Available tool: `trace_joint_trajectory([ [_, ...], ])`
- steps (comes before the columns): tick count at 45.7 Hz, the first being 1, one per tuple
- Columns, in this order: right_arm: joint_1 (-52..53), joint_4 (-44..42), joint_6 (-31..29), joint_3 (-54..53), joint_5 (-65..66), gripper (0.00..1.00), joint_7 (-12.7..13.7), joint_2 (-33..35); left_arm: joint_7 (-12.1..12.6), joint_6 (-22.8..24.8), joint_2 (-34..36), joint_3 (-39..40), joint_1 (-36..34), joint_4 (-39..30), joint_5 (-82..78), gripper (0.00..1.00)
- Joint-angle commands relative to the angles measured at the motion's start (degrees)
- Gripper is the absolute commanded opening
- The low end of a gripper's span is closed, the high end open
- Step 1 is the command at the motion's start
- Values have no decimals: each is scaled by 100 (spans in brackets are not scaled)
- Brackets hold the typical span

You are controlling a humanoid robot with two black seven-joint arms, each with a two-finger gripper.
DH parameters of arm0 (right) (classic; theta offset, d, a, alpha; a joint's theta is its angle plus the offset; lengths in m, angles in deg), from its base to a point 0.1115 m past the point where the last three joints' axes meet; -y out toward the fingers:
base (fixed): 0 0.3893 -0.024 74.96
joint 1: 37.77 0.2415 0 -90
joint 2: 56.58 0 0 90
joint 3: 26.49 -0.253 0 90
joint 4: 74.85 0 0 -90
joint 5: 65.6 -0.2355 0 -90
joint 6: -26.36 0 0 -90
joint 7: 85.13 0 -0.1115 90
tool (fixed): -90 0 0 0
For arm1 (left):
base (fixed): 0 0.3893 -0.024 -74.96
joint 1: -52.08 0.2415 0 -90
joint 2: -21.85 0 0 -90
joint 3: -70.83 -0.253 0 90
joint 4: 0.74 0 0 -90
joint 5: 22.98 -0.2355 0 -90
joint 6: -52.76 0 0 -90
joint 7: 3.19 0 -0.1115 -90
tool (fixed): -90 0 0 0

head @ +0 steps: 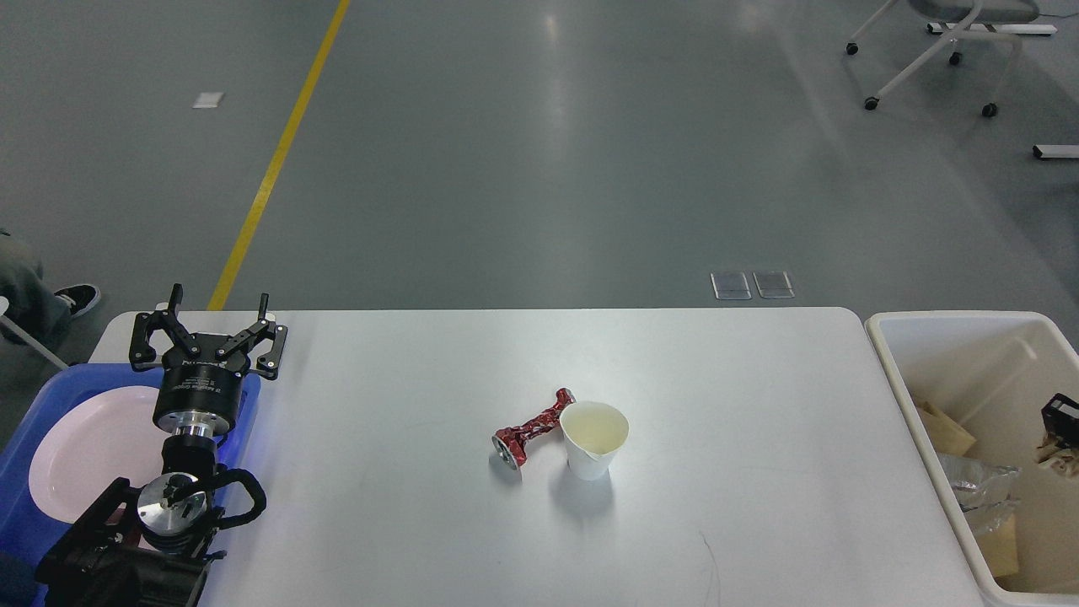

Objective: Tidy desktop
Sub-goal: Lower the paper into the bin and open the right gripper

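Note:
The white desktop (421, 523) holds a crushed red can (529, 430) lying on its side and an upright white paper cup (594, 438) touching its right end, both near the middle. My left gripper (209, 324) is open and empty at the table's far left, above the blue tray's right edge. Only a small black part of my right gripper (1060, 416) shows at the right edge, low inside the beige bin (885, 341). A scrap of crumpled brown paper (1060, 453) sits right under it. I cannot tell whether the fingers still hold it.
A blue tray (42, 392) with a white plate (84, 455) stands at the left. The bin holds brown cardboard (944, 428) and a foil wrapper (978, 489). A wheeled chair (936, 51) stands far back right. A person's shoe (76, 297) is left of the table.

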Motion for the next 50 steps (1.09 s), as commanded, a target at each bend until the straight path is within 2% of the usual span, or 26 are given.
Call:
trace_joint_trajectory([
  [1, -1299, -1156, 696, -677, -13, 0, 0, -723, -1, 0, 0, -5, 0, 0, -5, 96],
  [7, -1897, -1711, 1285, -800, -30, 0, 17, -1312, -1, 0, 0, -5, 0, 0, -5, 96],
  [16, -2162, -1755, 1910, -800, -48, 0, 263, -1717, -1, 0, 0, 4, 0, 0, 4, 96],
  [35, -2346, -1764, 2007, -809, -57, 0, 263, -1744, -1, 0, 0, 4, 0, 0, 4, 96],
  [36, -2338, -1755, 2051, -809, -66, 9, 263, -1726, 8, 0, 0, 4, 0, 0, 4, 96],
  [37, -2338, -1755, 2129, -809, -66, 27, 263, -1718, -1, 0, 0, 4, -9, 0, 4, 96],
  [39, -2338, -1755, 2384, -818, -74, 57, 255, -1709, -1, 0, 0, 4, 0, 0, -5, 96],
  [42, -2338, -1746, 2832, -835, -74, 82, 254, -1717, -1, 0, 0, -5, 0, 0, 4, 96],
  [45, -2346, -1729, 3070, -827, -66, 100, 254, -1752, -1, 0, 0, 4, 0, 0, 4, 96],
  [50, -2338, -1694, 3097, -827, -66, 100, 254, -1761, -1, 0, 0, 4, 0, 0, 4, 96],
])
